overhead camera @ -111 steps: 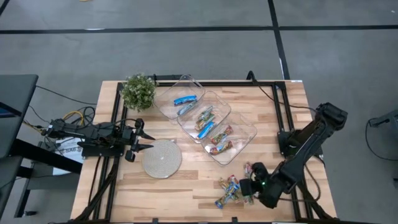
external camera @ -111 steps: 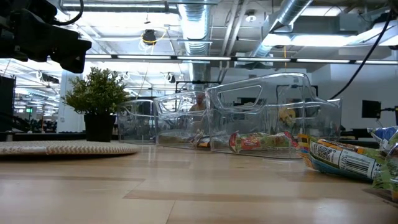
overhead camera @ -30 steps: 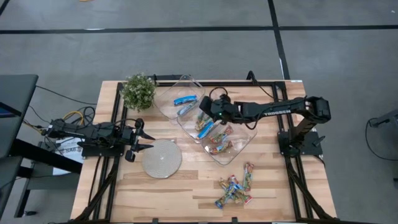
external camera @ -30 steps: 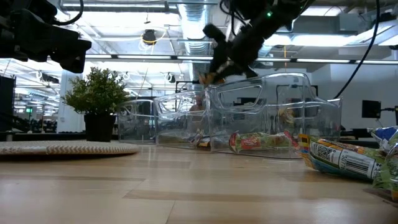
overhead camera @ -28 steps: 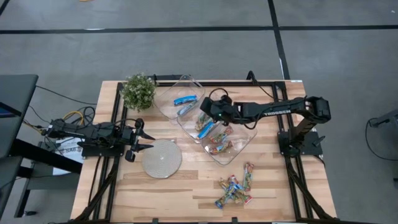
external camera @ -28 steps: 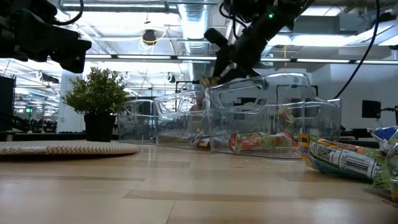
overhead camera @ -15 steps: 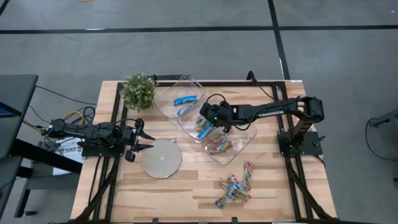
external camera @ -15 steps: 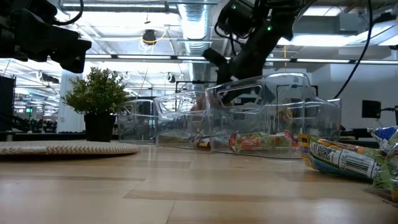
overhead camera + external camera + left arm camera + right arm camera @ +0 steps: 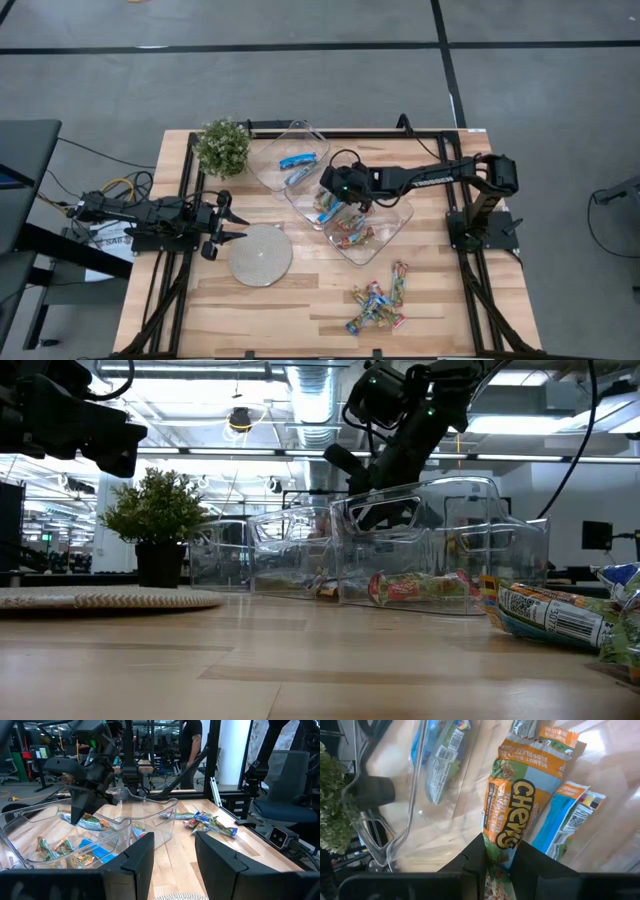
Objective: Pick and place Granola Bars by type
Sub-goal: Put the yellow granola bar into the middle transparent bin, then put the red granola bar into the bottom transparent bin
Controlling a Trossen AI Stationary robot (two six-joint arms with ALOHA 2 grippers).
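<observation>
Item: your right tool (image 9: 496, 862), clenched on an orange-and-green foil-wrapped granola bar (image 9: 509, 822). In the last second it has dropped from above the rim into the middle clear plastic tray (image 9: 300, 205); release should follow. Left tool (image 9: 222, 228): parked open beside the round grey disc (image 9: 260, 255). Unsorted bars (image 9: 378, 300) lie on the surface's near edge.

We read "CHEWY" in yellow letters down the orange-and-green granola bar wrapper (image 9: 512, 815); all other print is too small for us.
</observation>
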